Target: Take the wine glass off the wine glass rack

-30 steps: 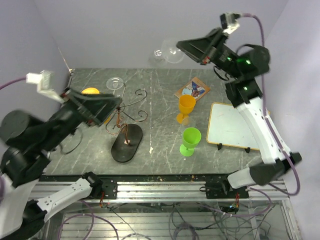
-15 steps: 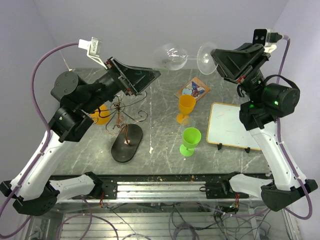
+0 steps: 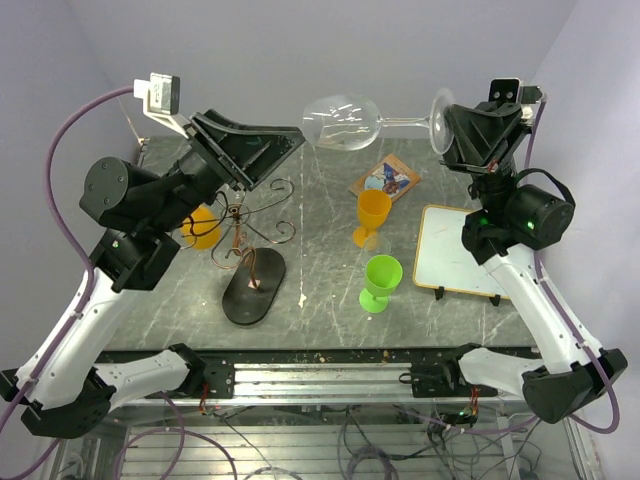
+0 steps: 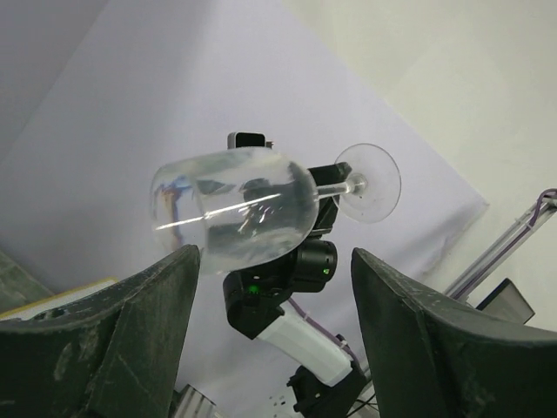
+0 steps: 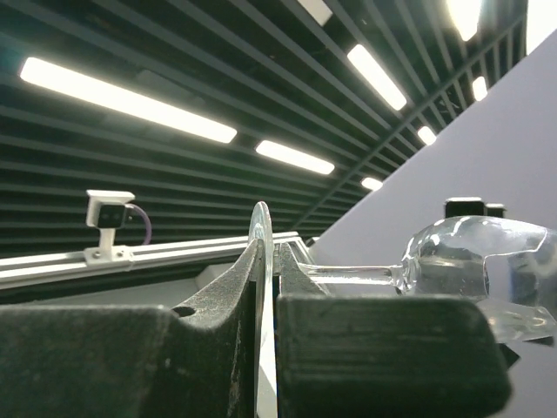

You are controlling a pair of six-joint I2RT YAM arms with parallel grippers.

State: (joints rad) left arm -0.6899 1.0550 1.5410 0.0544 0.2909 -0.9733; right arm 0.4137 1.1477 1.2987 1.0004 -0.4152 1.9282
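The clear wine glass (image 3: 343, 121) hangs sideways high above the table's far edge. My right gripper (image 3: 447, 115) is shut on its round foot (image 5: 261, 233), and the bowl (image 5: 477, 252) points away to the left. My left gripper (image 3: 291, 140) is open, its tips right at the bowl's mouth. In the left wrist view the bowl (image 4: 235, 209) lies just beyond the gripper (image 4: 274, 261), with nothing between the fingers (image 4: 113, 340). The copper wire wine glass rack (image 3: 250, 215) stands on its dark oval base (image 3: 253, 285) below the left arm, with another clear glass on it.
An orange goblet (image 3: 373, 215) and a green goblet (image 3: 381, 280) stand mid-table. A white board (image 3: 465, 250) lies to the right and a picture card (image 3: 385, 180) behind the goblets. An orange round object (image 3: 200, 228) sits partly hidden under the left arm.
My left arm moved inward and its open gripper rose to the bowl's mouth. The right gripper carried the glass rightward and turned it level.
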